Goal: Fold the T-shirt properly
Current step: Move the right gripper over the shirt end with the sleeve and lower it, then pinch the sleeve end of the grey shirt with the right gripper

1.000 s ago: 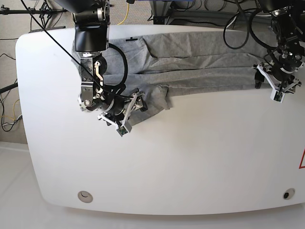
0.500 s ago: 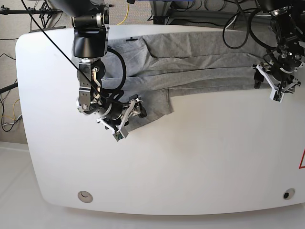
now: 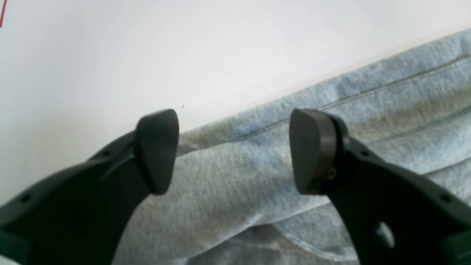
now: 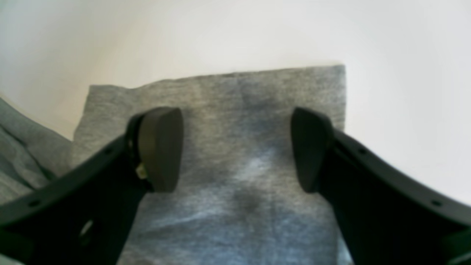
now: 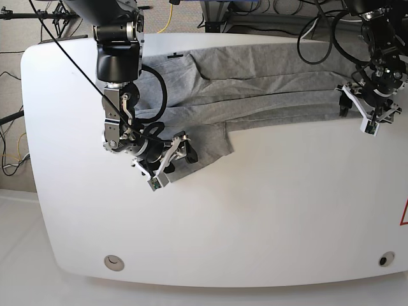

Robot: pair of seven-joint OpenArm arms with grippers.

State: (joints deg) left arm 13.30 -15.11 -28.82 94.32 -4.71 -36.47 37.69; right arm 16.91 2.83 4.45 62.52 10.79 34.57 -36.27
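The grey T-shirt (image 5: 268,83) lies as a long folded band across the far half of the white table (image 5: 255,210). One sleeve flap (image 5: 213,141) sticks out toward the near side. My right gripper (image 5: 172,163) hovers over that flap, open; in the right wrist view its fingers (image 4: 162,147) straddle the flat grey flap (image 4: 257,95) with nothing between them. My left gripper (image 5: 366,115) stands at the band's right end, open. In the left wrist view its fingers (image 3: 312,151) sit above the stitched hem (image 3: 368,95), close to the cloth's edge.
A small black mark (image 5: 175,55) sits by the shirt's far left corner. Round fittings (image 5: 114,261) (image 5: 383,259) are set in the near corners, and a red marking (image 5: 404,215) shows at the right edge. Cables and stands lie beyond the far edge.
My right gripper has slid a little left and toward the near side, and the sleeve flap now lies flatter and more spread out. The left arm has barely moved.
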